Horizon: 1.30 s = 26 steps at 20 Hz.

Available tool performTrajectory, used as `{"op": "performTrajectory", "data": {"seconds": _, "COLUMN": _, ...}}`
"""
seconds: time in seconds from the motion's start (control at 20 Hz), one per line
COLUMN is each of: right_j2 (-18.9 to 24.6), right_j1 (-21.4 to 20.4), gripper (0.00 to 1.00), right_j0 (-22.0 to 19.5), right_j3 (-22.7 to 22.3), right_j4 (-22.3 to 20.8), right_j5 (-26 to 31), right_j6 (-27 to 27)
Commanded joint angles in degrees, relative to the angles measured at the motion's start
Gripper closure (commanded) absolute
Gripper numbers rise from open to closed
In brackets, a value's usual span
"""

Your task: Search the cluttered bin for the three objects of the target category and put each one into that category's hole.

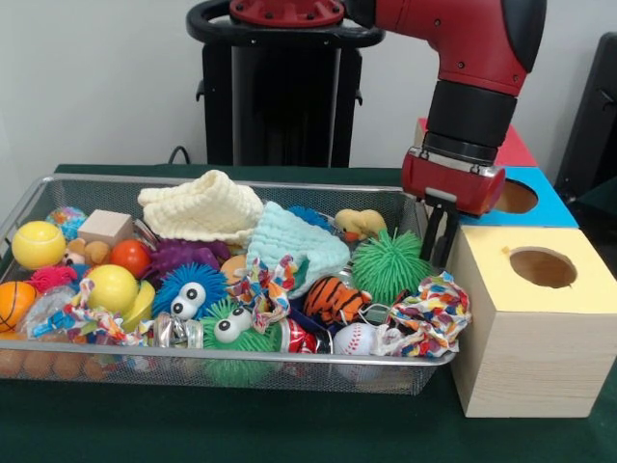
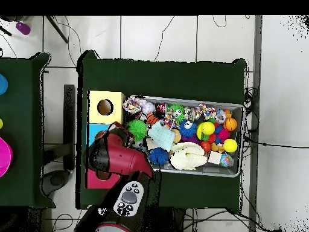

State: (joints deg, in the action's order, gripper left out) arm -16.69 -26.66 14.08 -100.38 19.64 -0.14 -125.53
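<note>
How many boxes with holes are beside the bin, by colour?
Wooden box: 1
Blue box: 1
Red box: 1, its hole hidden behind the arm in the front view
Total: 3
All stand in a row beside the bin, at the end where the gripper hangs.

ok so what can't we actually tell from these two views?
- Hand: front view shows dark fingers just inside the bin's end by the wooden box, tips in view; open or shut unclear. Overhead, the arm covers it.
- Red box: mostly behind the arm in both views; its hole is unseen.
- Bin bottom layer: buried under toys and cloths in both views.
</note>
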Motion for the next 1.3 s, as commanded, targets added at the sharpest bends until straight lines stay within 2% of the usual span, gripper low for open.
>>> {"op": "performTrajectory", "data": {"seconds": 0.05, "right_j2": 5.3, "right_j1": 1.8, "gripper": 1.00, "right_j0": -1.9, "right_j3": 2.2, "right_j4": -4.7, "right_j5": -3.7, "right_j6": -3.8}}
{"op": "performTrajectory", "data": {"seconds": 0.25, "right_j2": 5.5, "right_j1": 1.9, "gripper": 1.00, "right_j0": -2.2, "right_j3": 2.3, "right_j4": -5.9, "right_j5": -5.2, "right_j6": -5.0}}
{"op": "performTrajectory", "data": {"seconds": 0.3, "right_j2": 5.6, "right_j1": 2.0, "gripper": 0.00, "right_j0": -2.2, "right_j3": 2.3, "right_j4": -6.1, "right_j5": -6.0, "right_j6": -5.5}}
{"op": "performTrajectory", "data": {"seconds": 0.75, "right_j2": 4.5, "right_j1": 3.1, "gripper": 0.00, "right_j0": -1.7, "right_j3": 3.8, "right_j4": -7.6, "right_j5": -10.3, "right_j6": -6.1}}
{"op": "performTrajectory", "data": {"seconds": 0.95, "right_j2": 5.3, "right_j1": 2.6, "gripper": 0.00, "right_j0": -3.3, "right_j3": 5.0, "right_j4": -8.8, "right_j5": -10.1, "right_j6": -4.9}}
{"op": "performTrajectory", "data": {"seconds": 1.15, "right_j2": 5.7, "right_j1": 3.2, "gripper": 0.00, "right_j0": -3.9, "right_j3": 5.0, "right_j4": -9.6, "right_j5": -12.6, "right_j6": -5.5}}
{"op": "performTrajectory", "data": {"seconds": 1.3, "right_j2": 6.7, "right_j1": 2.4, "gripper": 0.00, "right_j0": -5.3, "right_j3": 5.2, "right_j4": -10.1, "right_j5": -11.8, "right_j6": -5.6}}
